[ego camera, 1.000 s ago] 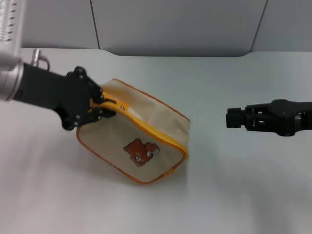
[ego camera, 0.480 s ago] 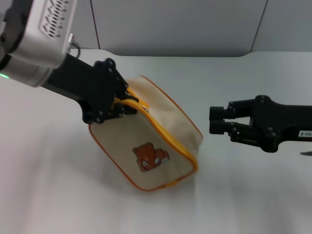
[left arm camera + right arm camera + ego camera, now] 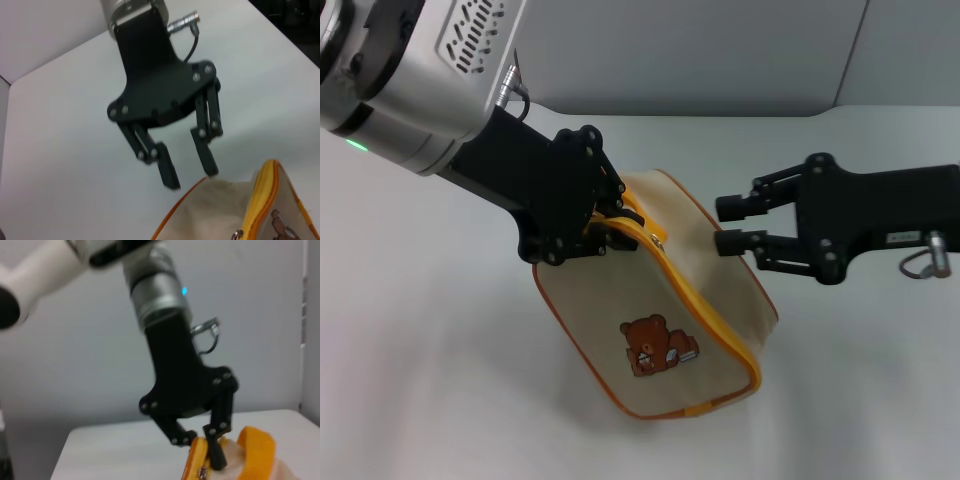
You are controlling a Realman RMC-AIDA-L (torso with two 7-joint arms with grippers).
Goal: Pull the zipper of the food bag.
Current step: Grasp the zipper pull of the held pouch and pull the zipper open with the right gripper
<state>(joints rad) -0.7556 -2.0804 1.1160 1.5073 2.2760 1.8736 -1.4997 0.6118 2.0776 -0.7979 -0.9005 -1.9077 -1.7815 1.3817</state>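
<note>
1. The boxy cream-beige fabric food bag [image 3: 670,330] with the brown bear print has travelled: a second ago it lay a little left of the middle of the white table [image 3: 860,400], and now it sits near the middle, tilted, bear face toward me.
2. My left tool [image 3: 605,225] brought it there. It has kept its narrow grip on the bag's upper corner, pinching the fabric right at the end of the zip. In the right wrist view its fingers [image 3: 216,452] straddle the orange edge.
3. My right tool [image 3: 728,224] has closed in from the far right. Its jaws stand partly open, and it now hovers just beside the bag's far upper edge, not yet touching as far as I can tell. The left wrist view shows it [image 3: 192,172] open just over the cloth.
4. The orange-yellow zipper band [image 3: 705,305] runs from the held corner down the bag's top edge; the small silver pull tab [image 3: 659,241] sits near that corner, between the two tools.
5. I judge the bag is now braced and presented, so the right tool only has to reach the tab and close on it. It is tiny and easy to miss.
</note>
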